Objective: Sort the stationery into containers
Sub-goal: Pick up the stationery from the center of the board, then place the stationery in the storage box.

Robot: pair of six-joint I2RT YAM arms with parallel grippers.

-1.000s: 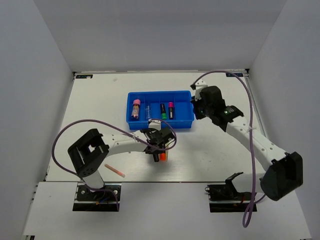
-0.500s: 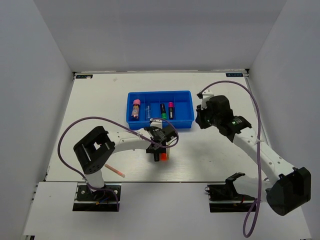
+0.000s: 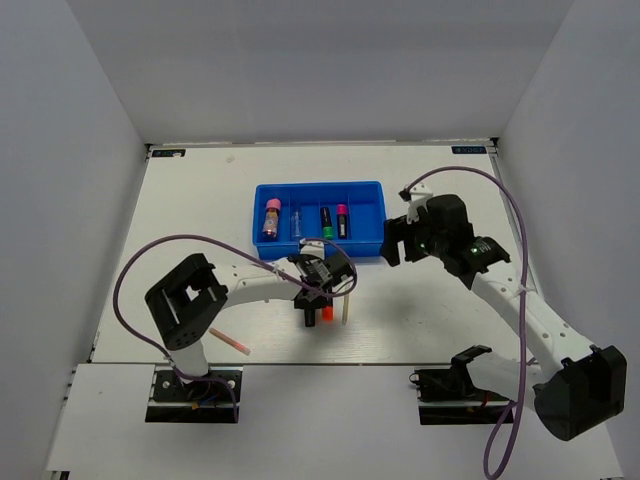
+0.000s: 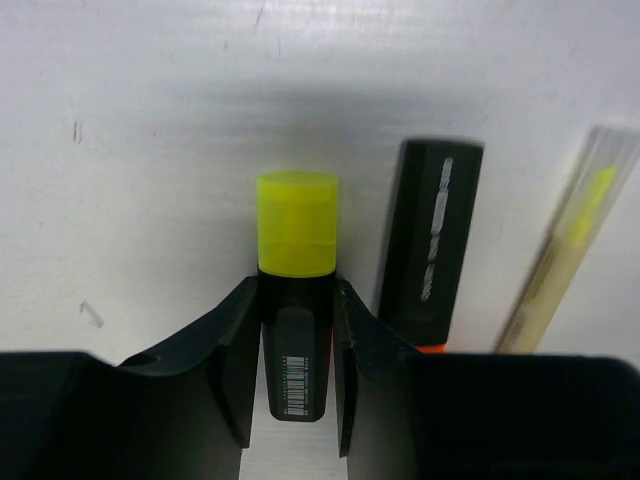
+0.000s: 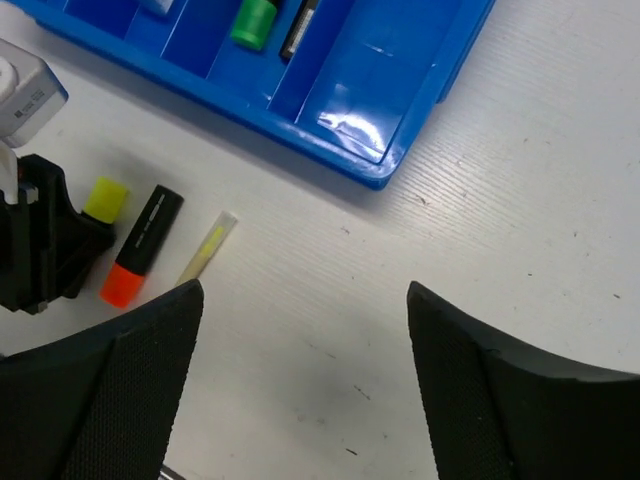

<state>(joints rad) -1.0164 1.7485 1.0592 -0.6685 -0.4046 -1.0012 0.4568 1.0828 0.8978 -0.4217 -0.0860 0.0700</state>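
My left gripper point(image 4: 296, 290) is shut on a black highlighter with a yellow cap point(image 4: 296, 225) that lies on the table, both jaws pressed against its body. A black highlighter with an orange end point(image 4: 432, 235) lies right of it, then a thin beige stick point(image 4: 570, 250). From above, this group point(image 3: 326, 313) sits just in front of the blue tray point(image 3: 365, 215). My right gripper point(image 5: 305, 290) is open and empty over bare table, right of the tray's near right corner point(image 5: 385, 175).
The tray holds a pink-capped tube point(image 3: 271, 220), a clear bottle point(image 3: 296, 222), a green-tipped highlighter point(image 3: 327, 222) and a pink-tipped one point(image 3: 342, 220). A thin pink-orange stick point(image 3: 230, 342) lies near the left arm's base. Purple cables loop over both arms.
My right gripper has opened wide and drawn back from the tray's right end toward the near side. My left gripper has closed on the yellow-capped highlighter.
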